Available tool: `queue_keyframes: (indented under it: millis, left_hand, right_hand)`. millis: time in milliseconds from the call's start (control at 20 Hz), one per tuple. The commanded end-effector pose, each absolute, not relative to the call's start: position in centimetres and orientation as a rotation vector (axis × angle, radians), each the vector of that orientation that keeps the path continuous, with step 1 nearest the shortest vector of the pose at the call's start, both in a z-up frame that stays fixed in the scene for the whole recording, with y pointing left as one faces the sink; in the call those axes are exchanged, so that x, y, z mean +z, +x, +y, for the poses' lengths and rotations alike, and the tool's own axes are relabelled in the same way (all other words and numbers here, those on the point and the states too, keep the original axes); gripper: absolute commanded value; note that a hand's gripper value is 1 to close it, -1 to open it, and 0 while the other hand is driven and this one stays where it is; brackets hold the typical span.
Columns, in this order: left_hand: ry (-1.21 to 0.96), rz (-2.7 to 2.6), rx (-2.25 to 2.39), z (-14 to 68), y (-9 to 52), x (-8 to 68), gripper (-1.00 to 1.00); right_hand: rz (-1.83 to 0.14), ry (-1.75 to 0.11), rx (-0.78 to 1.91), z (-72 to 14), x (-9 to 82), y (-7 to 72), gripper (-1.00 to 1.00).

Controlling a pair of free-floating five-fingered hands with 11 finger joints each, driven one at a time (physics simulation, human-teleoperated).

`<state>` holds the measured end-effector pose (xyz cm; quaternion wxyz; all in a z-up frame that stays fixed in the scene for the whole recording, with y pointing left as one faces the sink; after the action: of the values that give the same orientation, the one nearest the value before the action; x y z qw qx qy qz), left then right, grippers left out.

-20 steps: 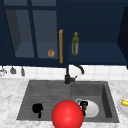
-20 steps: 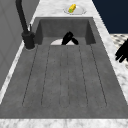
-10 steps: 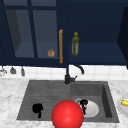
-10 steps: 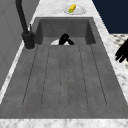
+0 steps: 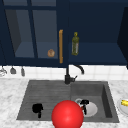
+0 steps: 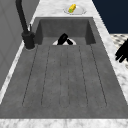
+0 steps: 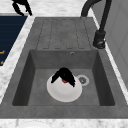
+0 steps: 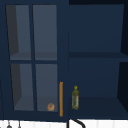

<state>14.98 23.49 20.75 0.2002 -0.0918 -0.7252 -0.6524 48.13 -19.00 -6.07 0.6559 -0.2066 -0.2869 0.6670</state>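
One grey sink [image 5: 62,87] — marble counter [image 5: 10,100], navy cabinet [image 8: 100,30].

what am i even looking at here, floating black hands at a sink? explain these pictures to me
It is a simulated kitchen. The two black hands are the whole robot; there are no arms. One picture faces the sink from the front, two look along it from each side, one looks up at the cabinet. The right hand is curled over a small red thing on a white plate in the basin. The left hand hangs beside the draining board. A red ball shows in front; a bottle stands on the shelf.
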Motion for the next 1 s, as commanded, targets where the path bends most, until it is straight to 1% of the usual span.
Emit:
queue_keyframes:
  millis: [0, 150, 450, 500, 550, 750, 950]
  left_hand:
    - [-0.257, -2.027, -1.823, 23.5, 15.0, 20.7, 0.00]
    - [-0.257, -2.027, -1.823, 23.5, 15.0, 20.7, 0.00]
    - [-0.257, -2.027, -1.823, 23.5, 15.0, 20.7, 0.00]
    - [-0.257, -2.027, -1.823, 23.5, 15.0, 20.7, 0.00]
    - [-0.257, -2.027, -1.823, 23.5, 15.0, 20.7, 0.00]
    - [-0.257, -2.027, -1.823, 23.5, 15.0, 20.7, 0.00]
    - [-0.257, -2.027, -1.823, 23.5, 15.0, 20.7, 0.00]
  right_hand:
    - [-0.650, -0.499, 1.521, -18.9, -7.0, 48.1, -1.00]
    - [-0.671, -0.542, 1.515, -18.2, -7.5, 47.4, -1.00]
    - [-0.651, -0.623, 1.513, -16.8, -8.0, 46.9, -1.00]
    - [-0.638, -0.642, 1.515, -16.3, -8.1, 46.8, 1.00]
    - [-0.640, -0.689, 1.533, -15.8, -8.1, 46.7, 1.00]
    - [-0.715, -0.862, 1.458, -14.8, -8.2, 47.3, 1.00]
    - [-0.743, -0.960, 1.416, -14.3, -8.7, 47.8, 1.00]
